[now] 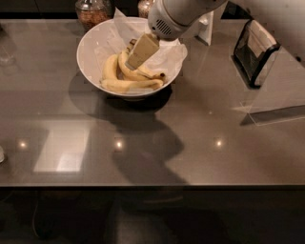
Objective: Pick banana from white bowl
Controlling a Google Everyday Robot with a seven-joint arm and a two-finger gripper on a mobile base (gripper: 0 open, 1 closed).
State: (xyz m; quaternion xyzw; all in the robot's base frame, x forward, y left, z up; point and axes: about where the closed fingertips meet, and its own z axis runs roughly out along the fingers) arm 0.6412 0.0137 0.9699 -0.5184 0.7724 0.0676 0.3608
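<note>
One white bowl (90,47) sits at 11 o'clock on the single worktop (214,119). It holds three bananas (128,85) and one sheet of white paper (167,53). One tool (138,56) hangs over the bowl's 1 o'clock side. Two glass jars (91,12) stand at 12 o'clock, and one black-framed holder (255,52) at 2 o'clock.

Grey table (214,119) bears two glass jars (92,13), one black holder (255,52).
</note>
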